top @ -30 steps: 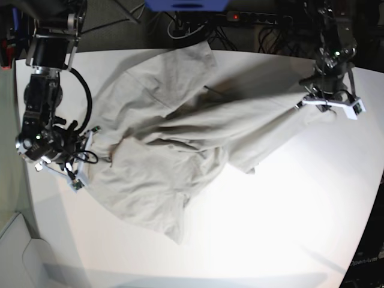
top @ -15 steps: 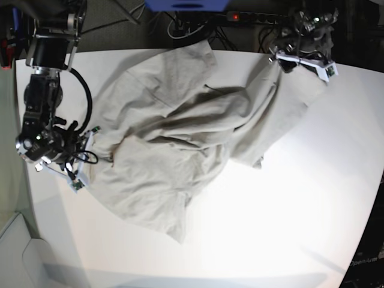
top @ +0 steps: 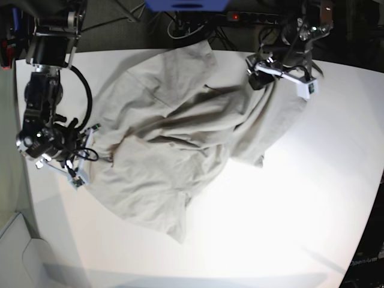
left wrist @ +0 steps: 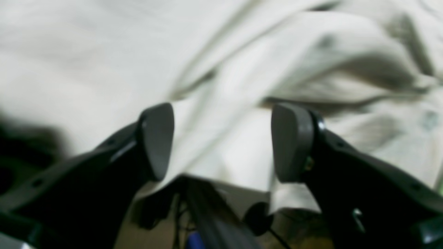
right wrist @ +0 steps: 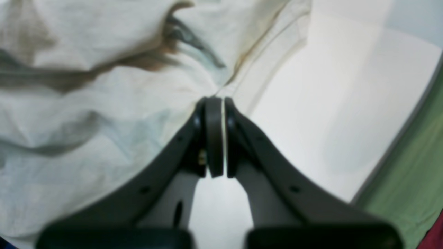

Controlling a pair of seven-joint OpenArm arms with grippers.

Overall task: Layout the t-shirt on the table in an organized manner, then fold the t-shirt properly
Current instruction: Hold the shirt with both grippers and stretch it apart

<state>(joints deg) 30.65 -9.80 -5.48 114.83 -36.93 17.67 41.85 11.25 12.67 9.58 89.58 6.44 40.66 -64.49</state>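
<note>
Crumpled light grey-beige cotton t-shirt (top: 174, 138) lies spread in wrinkled heaps across the left and middle of the large matte white table (top: 288, 216) in the base view, one part reaching up toward the far edge on the right. The left gripper (top: 277, 75) sits there over the cloth, and the right gripper (top: 81, 157) rests at the shirt's left border.

From the left wrist camera, blurred, the left gripper (left wrist: 221, 141) has its dark pads (left wrist: 157, 138) set wide apart, with pale folds of the t-shirt (left wrist: 277, 62) lying beyond and between them; nothing is clamped.

From the right wrist camera, the right gripper (right wrist: 215, 136) has its pads pressed together, holding nothing, above the edge of the t-shirt (right wrist: 104, 103), which covers the left half, while bare table (right wrist: 328, 103) shows on the right.
</note>
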